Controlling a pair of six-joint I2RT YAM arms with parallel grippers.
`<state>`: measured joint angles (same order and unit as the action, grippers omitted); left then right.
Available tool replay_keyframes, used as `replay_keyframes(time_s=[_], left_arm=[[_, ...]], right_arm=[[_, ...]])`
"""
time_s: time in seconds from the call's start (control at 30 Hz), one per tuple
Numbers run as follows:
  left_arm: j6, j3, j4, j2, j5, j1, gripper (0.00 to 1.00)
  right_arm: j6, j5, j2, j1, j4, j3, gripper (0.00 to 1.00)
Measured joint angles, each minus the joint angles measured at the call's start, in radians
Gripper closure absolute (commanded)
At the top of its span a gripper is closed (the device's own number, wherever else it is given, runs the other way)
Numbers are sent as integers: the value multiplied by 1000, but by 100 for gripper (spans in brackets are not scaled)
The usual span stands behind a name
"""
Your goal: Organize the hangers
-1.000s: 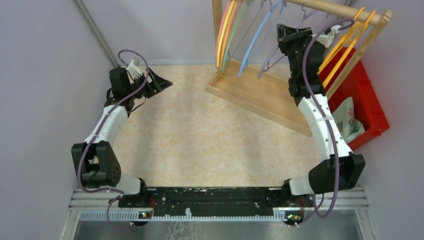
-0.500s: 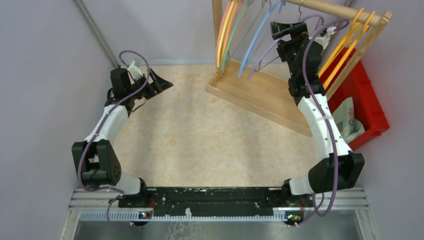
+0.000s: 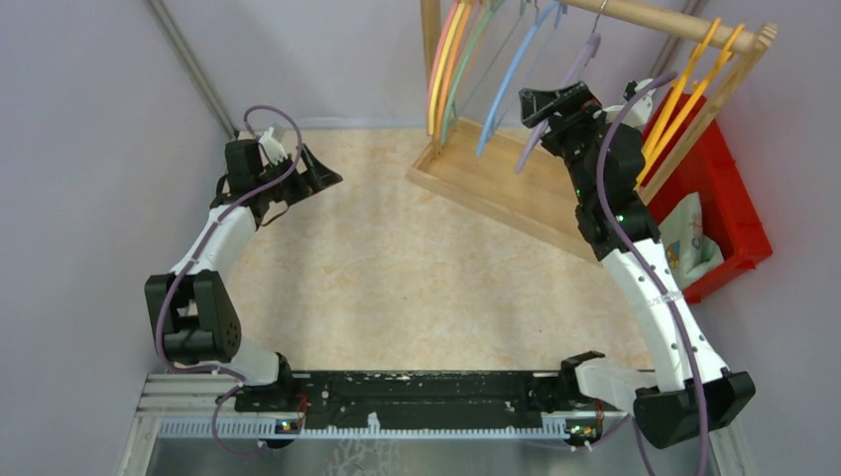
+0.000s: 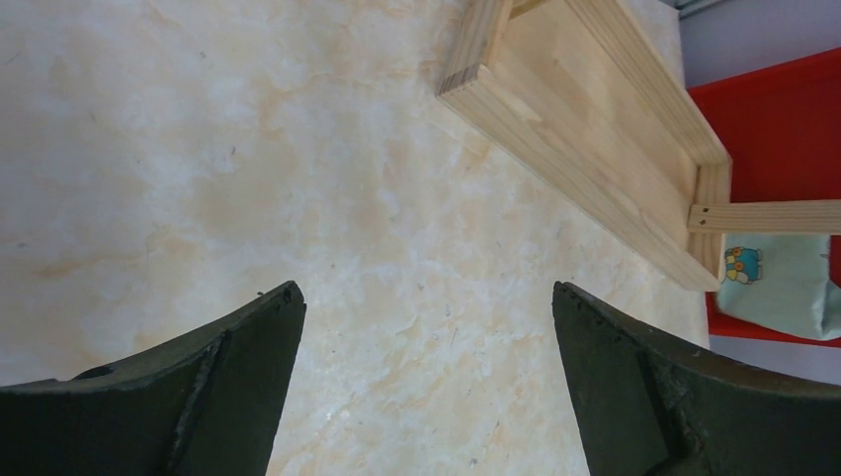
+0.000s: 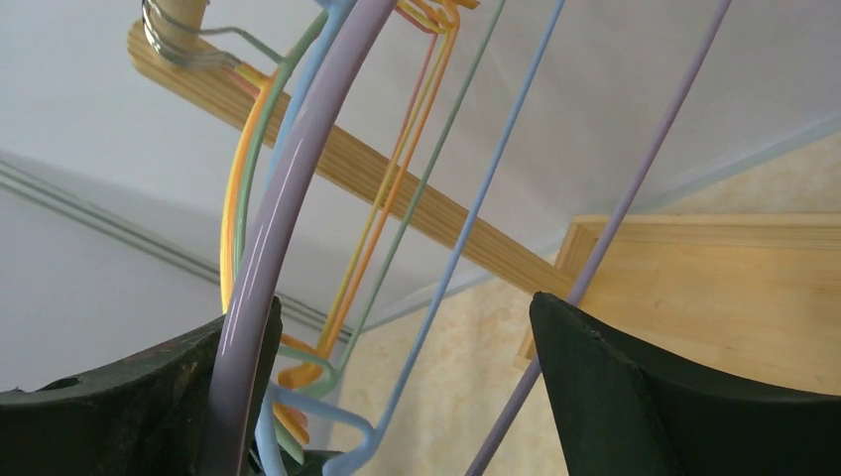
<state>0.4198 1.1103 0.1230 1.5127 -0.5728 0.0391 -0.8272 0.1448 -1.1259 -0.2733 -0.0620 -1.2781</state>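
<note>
Several hangers hang on the wooden rack's rod (image 3: 655,14): yellow, orange, pink and green ones (image 3: 446,69) at the left end, a blue hanger (image 3: 501,99), a purple hanger (image 3: 526,154), and two yellow-orange ones (image 3: 684,89) at the right end. My right gripper (image 3: 543,103) is open beside the purple hanger. In the right wrist view the purple hanger (image 5: 268,238) runs along the left finger of the open right gripper (image 5: 405,302), with the blue hanger (image 5: 466,238) behind. My left gripper (image 3: 322,171) (image 4: 426,288) hovers open over the bare table, holding nothing.
The rack's wooden base tray (image 3: 516,183) (image 4: 595,129) stands at the back right of the marbled table. A red bin (image 3: 734,213) (image 4: 774,129) with a pale printed cloth (image 3: 689,238) (image 4: 783,283) sits right of it. Grey walls close in on both sides.
My right gripper has opened off the purple hanger and drawn back left and down from the rod; its arm swung outward. The left gripper has opened slightly wider.
</note>
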Motion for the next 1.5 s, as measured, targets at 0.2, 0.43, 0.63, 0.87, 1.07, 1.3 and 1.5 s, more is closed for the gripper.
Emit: replay_keyframes(time_s=[0.2, 0.43, 0.63, 0.87, 1.07, 1.3, 1.5], left_arm=[[-54, -14, 38, 0, 66, -12, 0], [-85, -39, 68, 0, 109, -42, 0], [-104, -54, 72, 0, 126, -72, 0], [-103, -57, 65, 5, 133, -82, 0], [-93, -72, 54, 6, 140, -94, 0], [-79, -86, 45, 6, 143, -97, 0], [-80, -104, 36, 6, 147, -97, 0]], right_arm=[[149, 58, 101, -50, -61, 35, 3], [276, 103, 178, -72, -216, 62, 2], [357, 140, 218, -93, -356, 76, 1], [391, 158, 248, -93, -394, 75, 1], [401, 167, 207, -93, -399, 40, 1], [388, 142, 129, -98, -367, -1, 1], [365, 143, 76, -98, -317, -43, 1]])
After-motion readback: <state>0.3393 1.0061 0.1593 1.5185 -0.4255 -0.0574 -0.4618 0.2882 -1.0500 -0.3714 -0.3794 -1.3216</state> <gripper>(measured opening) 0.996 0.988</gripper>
